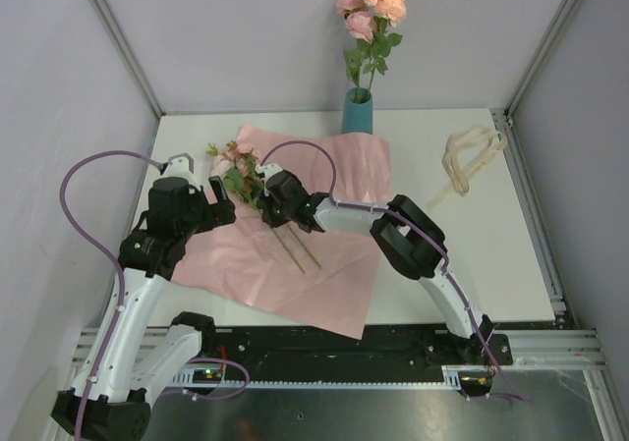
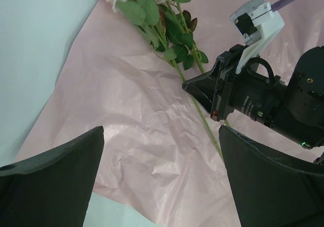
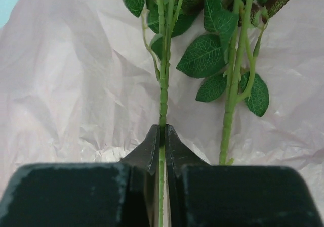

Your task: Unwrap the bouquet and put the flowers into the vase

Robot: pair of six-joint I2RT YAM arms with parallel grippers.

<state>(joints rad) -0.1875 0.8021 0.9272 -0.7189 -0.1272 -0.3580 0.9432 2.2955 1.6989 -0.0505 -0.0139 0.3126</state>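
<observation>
Grasps one thin green rose stem point(image 3: 163, 85) with the right gripper point(image 3: 163, 136), jaws clenched tight on it just below the leaves. Just right of it in the wrist view, a second stem point(image 3: 229, 110), lying loose and apart from the gripper. Under both, crinkled pale pink wrapping paper point(image 1: 295, 274), opened out flat on the white table point(image 1: 472, 254), left of centre. On the far left part of the paper, the loose roses point(image 1: 234, 164), blooms toward the far left, bare stem ends reaching near and right past the right gripper. Holds the left gripper point(image 2: 162, 131) released, fingers point(image 2: 55, 181) spread wide above the paper, just left of the right gripper and near the roses' leaves. At the far edge of the table, upright, the teal vase point(image 1: 358, 112), already carrying pink and peach roses point(image 1: 373, 9) with green leaves above its mouth. Right of the vase and well apart from the paper, a cream ribbon loop point(image 1: 472, 156), lying flat on the table.
</observation>
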